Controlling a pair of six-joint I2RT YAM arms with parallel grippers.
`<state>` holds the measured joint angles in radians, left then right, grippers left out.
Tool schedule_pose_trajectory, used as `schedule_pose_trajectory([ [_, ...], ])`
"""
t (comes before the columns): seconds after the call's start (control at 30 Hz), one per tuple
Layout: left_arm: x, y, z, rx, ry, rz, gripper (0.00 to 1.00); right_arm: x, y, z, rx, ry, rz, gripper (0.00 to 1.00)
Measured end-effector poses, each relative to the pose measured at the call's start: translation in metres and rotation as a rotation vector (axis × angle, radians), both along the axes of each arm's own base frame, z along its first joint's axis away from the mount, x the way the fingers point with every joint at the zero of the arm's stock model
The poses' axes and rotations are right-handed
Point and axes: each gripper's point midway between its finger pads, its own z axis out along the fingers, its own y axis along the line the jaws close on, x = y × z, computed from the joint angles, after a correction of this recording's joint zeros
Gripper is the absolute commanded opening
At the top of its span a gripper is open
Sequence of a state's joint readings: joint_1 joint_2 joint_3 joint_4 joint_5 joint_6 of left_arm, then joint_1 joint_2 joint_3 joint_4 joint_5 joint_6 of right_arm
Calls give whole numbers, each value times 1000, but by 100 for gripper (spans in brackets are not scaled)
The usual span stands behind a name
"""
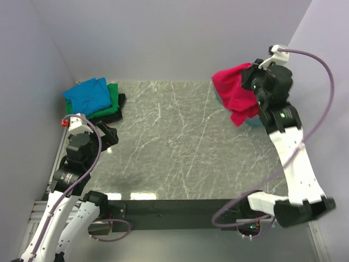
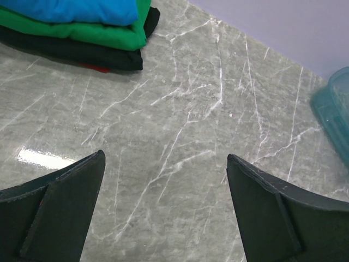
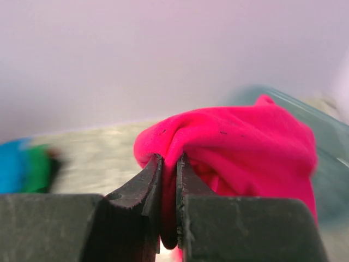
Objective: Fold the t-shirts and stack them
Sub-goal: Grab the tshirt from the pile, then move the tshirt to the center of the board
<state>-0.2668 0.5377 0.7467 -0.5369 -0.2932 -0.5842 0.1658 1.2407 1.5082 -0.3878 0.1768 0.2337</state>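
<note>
My right gripper [image 1: 252,83] [image 3: 169,164] is shut on a fold of the bright red-pink t-shirt [image 1: 235,91] [image 3: 240,147], which hangs bunched in the air over the teal tub [image 1: 255,121] at the table's far right. A stack of folded t-shirts lies at the far left: blue [image 1: 87,95] [image 2: 71,10] on top, green [image 1: 113,98] [image 2: 82,33] under it, then black [image 1: 115,113] [image 2: 76,53], red at the bottom. My left gripper [image 1: 112,134] [image 2: 163,164] stands open over bare table just in front of that stack, nothing between its fingers.
The clear teal plastic tub [image 2: 335,112] [image 3: 327,158] stands at the far right, mostly covered by the hanging shirt. Lilac walls close in the table [image 1: 174,142] at the back and both sides. The arms' bases and a purple cable [image 1: 322,71] sit along the near edge.
</note>
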Motion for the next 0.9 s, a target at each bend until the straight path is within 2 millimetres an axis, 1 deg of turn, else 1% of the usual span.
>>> schedule_pose_trajectory([
  [0.03, -1, 0, 1, -2, -6, 0, 99, -12, 11, 18, 17, -49, 56, 0],
  [0.1, -2, 0, 4, -4, -15, 0, 99, -34, 39, 39, 45, -109, 185, 0],
  [0.13, -2, 0, 4, -5, -18, -1, 99, -44, 53, 46, 58, -126, 253, 0],
  [0.17, -2, 0, 5, -5, -20, -1, 98, -53, 66, 50, 72, -136, 319, 5],
  [0.2, -3, 0, 5, -6, -21, -3, 99, -59, 76, 51, 83, -137, 367, 10],
  [0.23, -3, 0, 5, -7, -21, -5, 99, -65, 87, 50, 92, -133, 420, 19],
  [0.27, -3, -1, 5, -8, -21, -7, 98, -69, 97, 44, 102, -115, 468, 43],
  [0.3, -3, -1, 5, -8, -20, -8, 98, -72, 106, 34, 111, -87, 503, 57],
  [0.37, -3, -1, 5, -8, -20, -8, 98, -72, 113, 9, 118, -22, 527, 70],
  [0.43, -2, -1, 4, -7, -15, -8, 96, -67, 111, -24, 112, 54, 504, 73],
  [0.5, -1, -2, 2, -6, -8, -12, 93, -64, 109, -54, 104, 125, 480, 73],
  [0.6, 1, -7, 0, -14, 0, -32, 91, -67, 112, -109, 95, 244, 469, 73],
  [0.63, 2, -9, 1, -19, -2, -43, 90, -71, 116, -125, 92, 280, 477, 73],
  [0.67, 4, -13, 1, -26, -5, -59, 89, -79, 125, -150, 83, 335, 497, 73],
  [0.7, 7, -16, 1, -34, -10, -69, 88, -86, 131, -166, 75, 375, 514, 73],
  [0.73, 10, -20, -1, -41, -9, -88, 88, -95, 139, -186, 66, 420, 531, 73],
  [0.8, 15, -31, -9, -53, -2, -123, 87, -109, 147, -220, 57, 497, 540, 73],
  [0.83, 17, -38, -17, -55, 12, -146, 87, -116, 148, -236, 55, 538, 535, 73],
  [0.9, 19, -58, -32, -46, 48, -207, 87, -120, 140, -260, 43, 598, 478, 74],
])
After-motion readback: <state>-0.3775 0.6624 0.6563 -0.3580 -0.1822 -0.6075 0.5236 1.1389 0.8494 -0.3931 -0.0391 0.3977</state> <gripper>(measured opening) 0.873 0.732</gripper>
